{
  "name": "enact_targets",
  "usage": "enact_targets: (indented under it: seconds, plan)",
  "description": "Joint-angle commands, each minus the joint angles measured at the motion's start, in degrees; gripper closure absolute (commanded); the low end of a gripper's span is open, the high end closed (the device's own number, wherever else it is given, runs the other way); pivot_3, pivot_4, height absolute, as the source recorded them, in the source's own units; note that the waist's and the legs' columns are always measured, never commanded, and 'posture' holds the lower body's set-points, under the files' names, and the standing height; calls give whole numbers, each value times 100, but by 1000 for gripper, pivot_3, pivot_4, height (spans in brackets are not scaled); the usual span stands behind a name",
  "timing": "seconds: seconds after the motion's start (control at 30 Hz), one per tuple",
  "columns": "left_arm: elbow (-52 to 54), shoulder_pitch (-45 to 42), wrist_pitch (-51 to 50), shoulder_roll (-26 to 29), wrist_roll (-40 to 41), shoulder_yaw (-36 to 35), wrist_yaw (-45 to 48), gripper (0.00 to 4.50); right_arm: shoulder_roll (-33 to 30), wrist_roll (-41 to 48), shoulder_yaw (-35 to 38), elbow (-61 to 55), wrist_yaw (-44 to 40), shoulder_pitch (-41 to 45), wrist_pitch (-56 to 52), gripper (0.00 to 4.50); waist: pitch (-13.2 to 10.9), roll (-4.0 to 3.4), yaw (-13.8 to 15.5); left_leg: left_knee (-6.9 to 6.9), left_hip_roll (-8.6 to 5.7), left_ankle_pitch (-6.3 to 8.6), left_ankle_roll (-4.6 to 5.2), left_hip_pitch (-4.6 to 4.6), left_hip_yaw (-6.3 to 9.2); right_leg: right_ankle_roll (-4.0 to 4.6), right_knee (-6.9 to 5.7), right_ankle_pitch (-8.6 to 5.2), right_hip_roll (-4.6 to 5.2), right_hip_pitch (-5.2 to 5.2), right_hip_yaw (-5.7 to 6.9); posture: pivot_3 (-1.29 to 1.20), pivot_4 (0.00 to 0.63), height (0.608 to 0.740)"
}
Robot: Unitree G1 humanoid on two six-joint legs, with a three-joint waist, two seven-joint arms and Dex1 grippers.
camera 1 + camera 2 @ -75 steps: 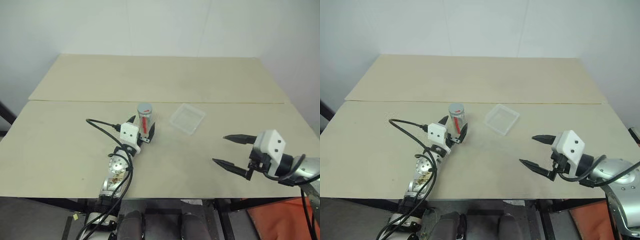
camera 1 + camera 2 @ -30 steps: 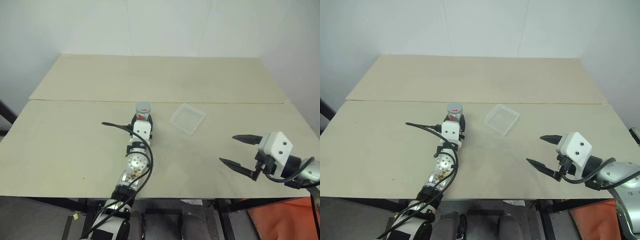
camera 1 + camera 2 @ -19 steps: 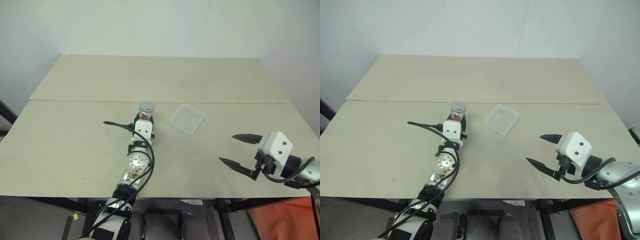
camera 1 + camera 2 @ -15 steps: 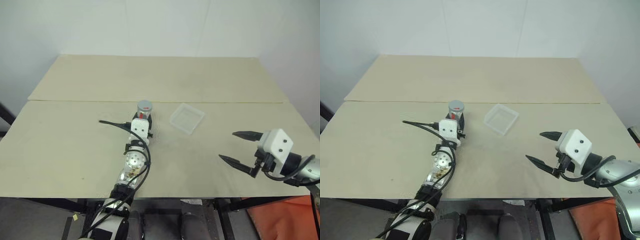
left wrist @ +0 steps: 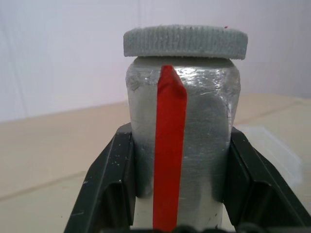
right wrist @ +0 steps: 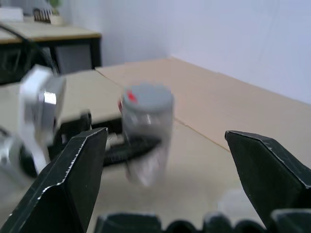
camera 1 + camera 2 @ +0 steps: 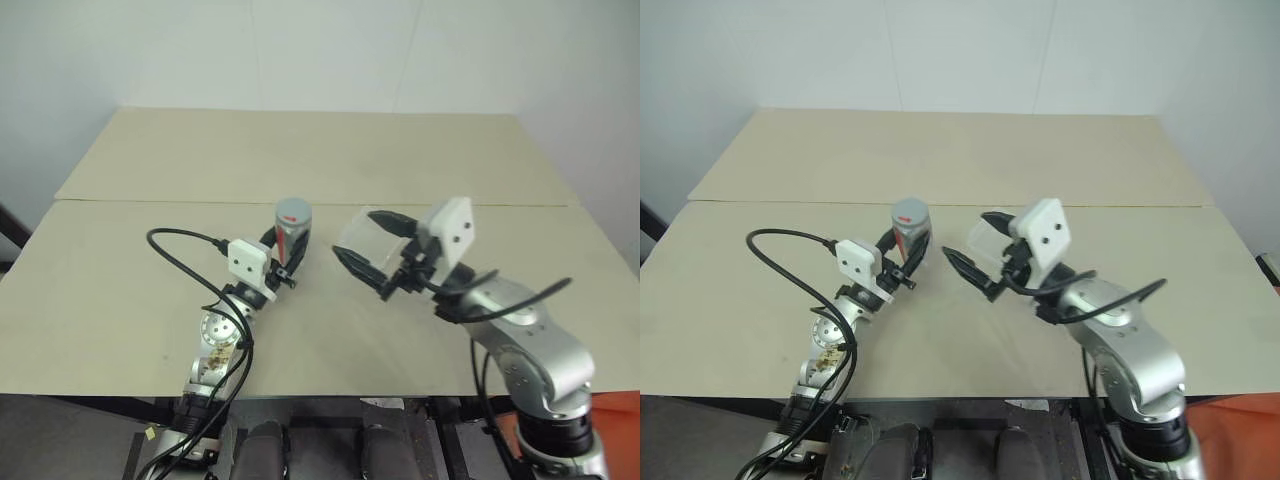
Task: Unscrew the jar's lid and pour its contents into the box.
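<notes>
Right gripper [image 7: 367,250] swung beside silvery red-striped jar [image 5: 182,141], seemingly lidded.

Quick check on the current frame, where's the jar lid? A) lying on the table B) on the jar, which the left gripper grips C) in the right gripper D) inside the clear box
B. The grey lid sits on top of the jar, which the left gripper clamps by its sides, while the right gripper is open and apart from the jar.

beige table [image 7: 150,290]; clear box [image 7: 358,232] on it
</notes>
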State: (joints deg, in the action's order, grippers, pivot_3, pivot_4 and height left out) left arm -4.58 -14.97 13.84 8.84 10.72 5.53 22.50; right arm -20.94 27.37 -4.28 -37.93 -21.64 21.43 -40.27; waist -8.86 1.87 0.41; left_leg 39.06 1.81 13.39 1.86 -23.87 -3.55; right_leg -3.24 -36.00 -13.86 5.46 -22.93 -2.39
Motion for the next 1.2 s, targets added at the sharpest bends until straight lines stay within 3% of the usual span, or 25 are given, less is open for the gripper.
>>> enact_targets:
  seconds: [0.03, 0.43, 0.73, 1.2]
  plan:
    - [48, -56, 162, -114, -146, 129, 69, 2568, 336, -137, -180, -153, 430, 221, -65, 0, 0, 0, 0, 0, 1, 0, 0, 0, 0, 0, -1, 0, -1, -1, 0, 0, 150, 740]
    - [-183, -166, 445, -599, -525, 218, -204, 2568, 1066, -1138, -940, 288, 1228, 669, -36, 0, 1, -1, -66, -2, 2, 0, 0, -4, -2, 1, -7, 0, -4, -12, -1, 0, 150, 740]
    - [-365, -191, 966, -578, -325, 171, 137, 2568, 1323, -1460, -954, 743, 1304, 761, -61, 0, 1, -1, -111, -2, 3, 0, 0, -16, -1, 2, -8, 1, -5, -23, 0, 0, 150, 740]
    - [-346, -162, 891, -668, -316, 162, 139, 2568, 1310, -1751, -1047, 815, 1110, 619, 51, 0, 0, -1, -113, -2, 4, 0, 0, -21, 1, 2, -6, 1, -5, -25, 3, 0, 150, 740]
